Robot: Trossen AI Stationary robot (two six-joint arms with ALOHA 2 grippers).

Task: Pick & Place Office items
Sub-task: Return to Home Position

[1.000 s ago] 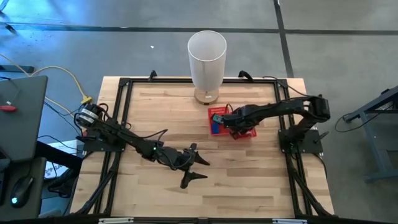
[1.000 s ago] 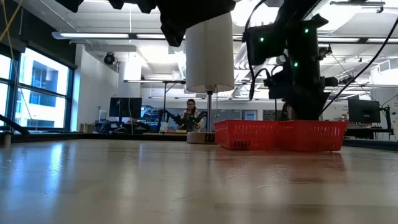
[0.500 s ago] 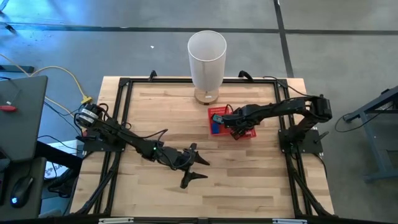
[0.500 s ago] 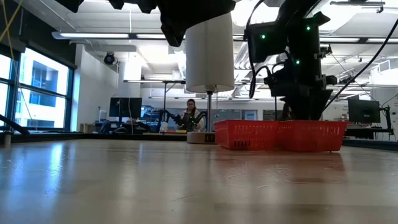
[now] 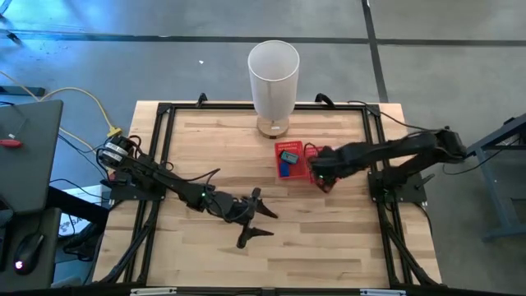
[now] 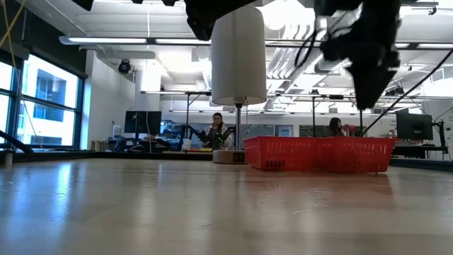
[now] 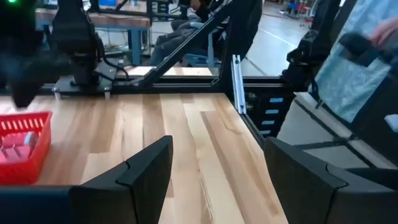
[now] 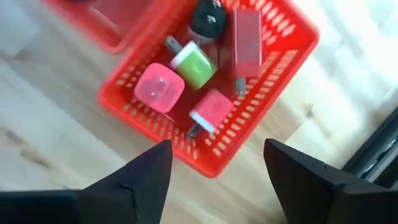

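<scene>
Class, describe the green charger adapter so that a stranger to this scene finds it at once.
Beside the tall white cylinder lies a red mesh tray. In its compartment under the right pincer, next to a pink cube, the green charger adapter is the only green piece.

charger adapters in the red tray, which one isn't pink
The green adapter, with its metal prongs showing. The pale pink adapter and the deeper pink adapter lie right beside it.
</scene>
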